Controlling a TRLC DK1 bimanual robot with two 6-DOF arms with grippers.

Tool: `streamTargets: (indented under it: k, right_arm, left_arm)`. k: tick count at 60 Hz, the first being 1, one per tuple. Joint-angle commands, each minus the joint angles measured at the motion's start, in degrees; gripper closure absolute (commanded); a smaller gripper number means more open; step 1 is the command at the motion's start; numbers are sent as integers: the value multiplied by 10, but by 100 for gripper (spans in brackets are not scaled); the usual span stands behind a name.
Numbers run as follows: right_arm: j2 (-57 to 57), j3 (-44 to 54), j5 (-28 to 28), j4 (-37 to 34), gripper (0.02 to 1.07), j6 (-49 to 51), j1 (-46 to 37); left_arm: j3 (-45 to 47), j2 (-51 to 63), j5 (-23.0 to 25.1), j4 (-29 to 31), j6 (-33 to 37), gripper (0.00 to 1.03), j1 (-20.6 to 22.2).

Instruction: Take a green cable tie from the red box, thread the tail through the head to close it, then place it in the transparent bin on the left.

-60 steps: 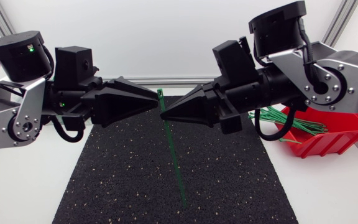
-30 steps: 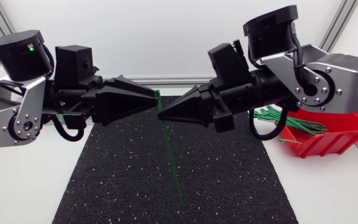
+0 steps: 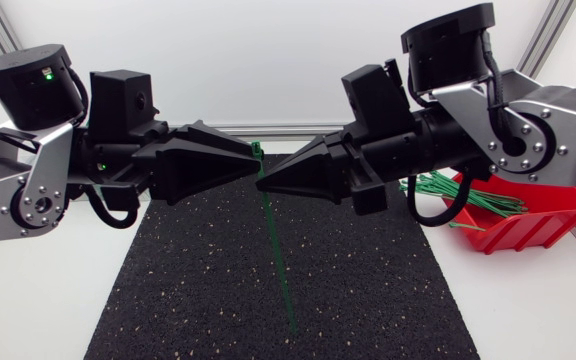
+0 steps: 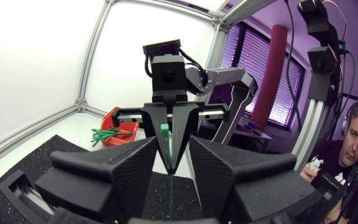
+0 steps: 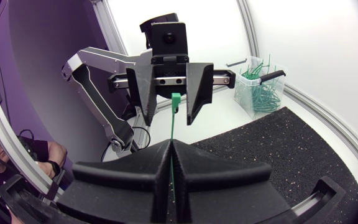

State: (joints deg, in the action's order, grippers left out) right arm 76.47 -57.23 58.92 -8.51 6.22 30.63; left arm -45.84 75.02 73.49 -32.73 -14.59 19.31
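Our right gripper [image 3: 260, 185] pinches the cable tie [image 3: 281, 270]; our left gripper [image 3: 253, 160], spread, could knock its head askew if closing off-centre.

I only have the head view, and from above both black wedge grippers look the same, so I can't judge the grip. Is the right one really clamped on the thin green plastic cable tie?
Observer: Yes. In the right wrist view the matte black right gripper has its fingers shut on the thin green plastic cable tie, which rises from their seam.
Operator: And the left?
Observer: The matte black left gripper is open; the tie's square head shows in the gap between its fingers, apparently touching neither.
Operator: Where is the bin?
Observer: The transparent plastic bin stands just off the speckled black mat, with loose green ties inside.
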Motion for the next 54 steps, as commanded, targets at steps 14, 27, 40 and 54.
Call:
streamTargets:
  k: [14,27,40,54]
  right_arm:
    - [-8,17,6,9,101,-14,-2]
    - [-2,24,8,17,101,-14,-6]
    - [1,25,11,18,101,-14,-11]
    - [3,23,13,24,101,-17,-13]
  left_arm:
    - [8,-4,-15,-5,-37,65,2]
    - [15,-4,-20,-8,-36,65,10]
    - [19,-4,-21,-8,-35,67,11]
    - [26,-5,-22,-8,-34,70,12]
